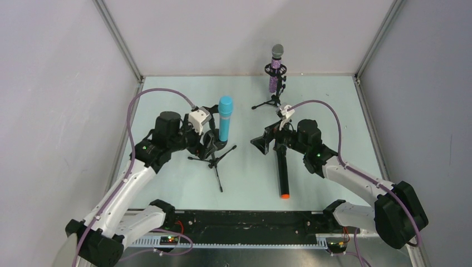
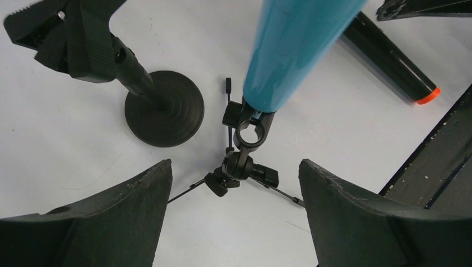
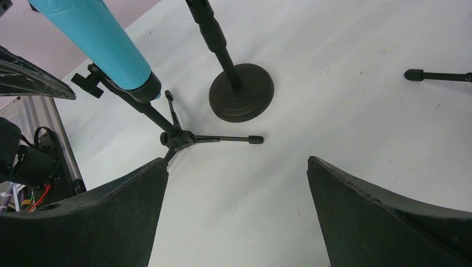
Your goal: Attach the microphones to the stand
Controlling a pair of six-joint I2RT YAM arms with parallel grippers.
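Note:
The light-blue microphone (image 1: 225, 118) stands upright in the clip of a small tripod stand (image 1: 215, 161). My left gripper (image 1: 209, 142) hangs open just left of it; in the left wrist view its jaws (image 2: 235, 164) stand wide above the tripod hub, holding nothing, with the blue microphone (image 2: 295, 50) ahead. The purple microphone (image 1: 275, 71) sits in a second tripod stand (image 1: 273, 100) at the back. On the table lies the black microphone (image 1: 283, 172), orange end toward me. My right gripper (image 1: 269, 142) is open over its far end, with bare table between its jaws (image 3: 237, 161).
A round-base stand (image 2: 161, 108) with an empty clamp (image 2: 67, 39) stands beside the blue microphone's tripod, also in the right wrist view (image 3: 241, 92). Tripod legs (image 3: 222, 139) spread over the table. Grey walls close in the table on three sides; a black rail (image 1: 239, 222) runs along the near edge.

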